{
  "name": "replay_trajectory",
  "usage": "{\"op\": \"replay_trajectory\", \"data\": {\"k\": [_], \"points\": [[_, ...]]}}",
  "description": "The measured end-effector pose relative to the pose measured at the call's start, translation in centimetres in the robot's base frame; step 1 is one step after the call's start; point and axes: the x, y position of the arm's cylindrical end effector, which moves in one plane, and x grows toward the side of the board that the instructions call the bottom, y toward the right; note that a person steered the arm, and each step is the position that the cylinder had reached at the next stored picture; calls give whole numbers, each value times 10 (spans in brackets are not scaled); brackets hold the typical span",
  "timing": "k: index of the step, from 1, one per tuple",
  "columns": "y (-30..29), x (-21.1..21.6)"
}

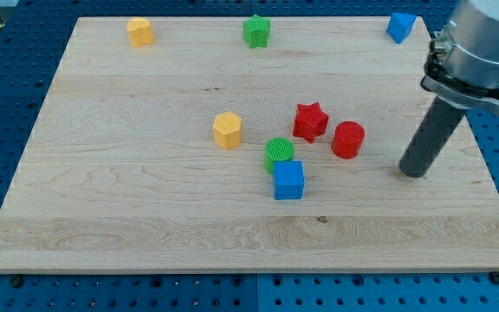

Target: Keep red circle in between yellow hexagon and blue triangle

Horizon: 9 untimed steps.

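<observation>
The red circle (348, 139) lies right of the board's middle, beside a red star (310, 121). The yellow hexagon (227, 130) sits near the middle, to the left of the star. The blue triangle (400, 27) lies at the top right corner. My tip (414, 172) rests on the board to the right of the red circle and slightly below it, a short gap apart from it.
A green circle (279, 153) touches a blue cube (288, 180) just below the middle. A green star (255, 31) sits at the top centre and a yellow block (139, 32) at the top left. The wooden board (128, 208) lies on a blue perforated table.
</observation>
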Motion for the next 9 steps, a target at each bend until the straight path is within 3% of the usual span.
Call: {"op": "replay_trajectory", "data": {"k": [3,4,9], "points": [[-75,-3],[-83,-31],[-6,-118]]}}
